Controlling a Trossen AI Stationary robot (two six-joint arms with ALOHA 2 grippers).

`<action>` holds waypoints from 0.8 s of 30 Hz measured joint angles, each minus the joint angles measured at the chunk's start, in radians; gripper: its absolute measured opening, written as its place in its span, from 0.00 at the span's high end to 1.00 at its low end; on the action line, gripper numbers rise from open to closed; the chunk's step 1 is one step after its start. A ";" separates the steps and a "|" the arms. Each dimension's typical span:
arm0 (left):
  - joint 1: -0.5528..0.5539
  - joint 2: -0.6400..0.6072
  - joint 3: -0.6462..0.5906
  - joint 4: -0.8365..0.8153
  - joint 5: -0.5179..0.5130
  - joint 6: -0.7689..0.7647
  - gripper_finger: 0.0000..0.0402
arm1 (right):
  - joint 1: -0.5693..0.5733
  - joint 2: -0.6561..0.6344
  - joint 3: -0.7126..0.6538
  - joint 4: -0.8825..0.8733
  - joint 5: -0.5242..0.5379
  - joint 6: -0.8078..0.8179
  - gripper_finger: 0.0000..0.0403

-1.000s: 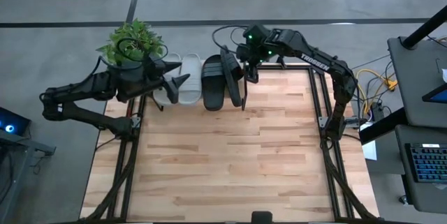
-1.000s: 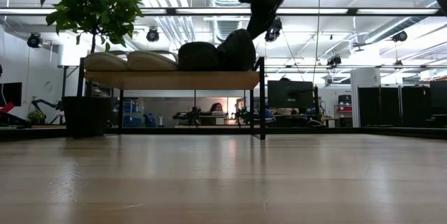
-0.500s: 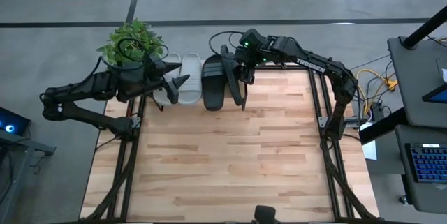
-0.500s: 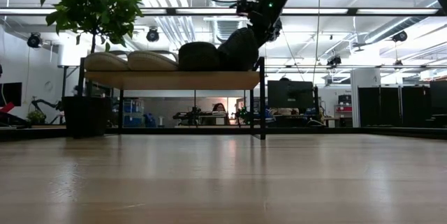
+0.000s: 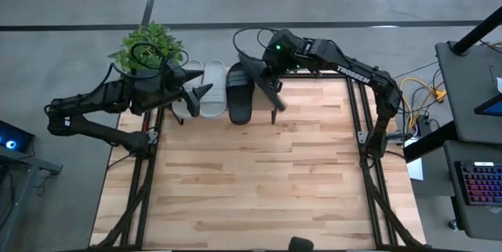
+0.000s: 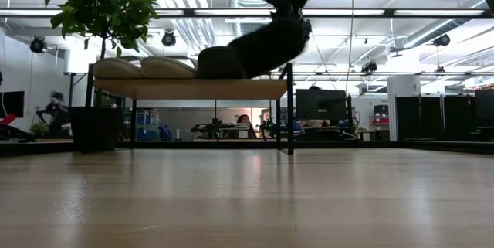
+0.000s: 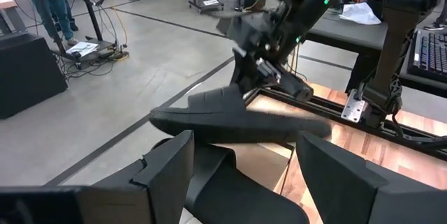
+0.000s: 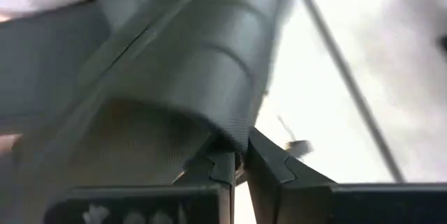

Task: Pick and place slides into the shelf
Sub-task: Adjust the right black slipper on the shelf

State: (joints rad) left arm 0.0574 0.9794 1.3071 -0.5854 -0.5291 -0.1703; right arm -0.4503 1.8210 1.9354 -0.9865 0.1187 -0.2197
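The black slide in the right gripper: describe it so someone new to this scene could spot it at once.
Find the shelf at the table's far edge, beside the potted plant. Two light grey slides and one black slide lie flat on its top board. The fourth slide, black, is at the right end in the right gripper; it alone is tilted and raised.

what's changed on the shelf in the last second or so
The right gripper has shut on the second black slide and tipped it from nearly on edge to a lower slant. The two grey slides, the first black slide and the left gripper stayed put.
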 joint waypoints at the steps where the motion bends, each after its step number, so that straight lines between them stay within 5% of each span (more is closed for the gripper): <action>1: 0.000 0.000 0.000 0.000 0.000 0.000 0.41 | 0.005 -0.001 0.014 -0.013 0.038 0.006 0.97; 6: 0.000 0.000 0.000 0.000 0.000 0.000 0.41 | 0.040 -0.002 0.082 -0.107 0.249 0.007 0.97; 16: 0.000 0.000 0.000 0.000 0.000 0.027 0.41 | 0.103 0.014 0.174 -0.211 0.456 -0.004 0.97; 24: 0.000 -0.012 0.000 0.001 -0.001 0.027 0.41 | 0.142 0.150 0.266 -0.382 0.558 -0.039 0.97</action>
State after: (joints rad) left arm 0.0574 0.9675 1.3071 -0.5849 -0.5298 -0.1432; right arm -0.3081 1.9705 2.2012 -1.3685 0.6771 -0.2586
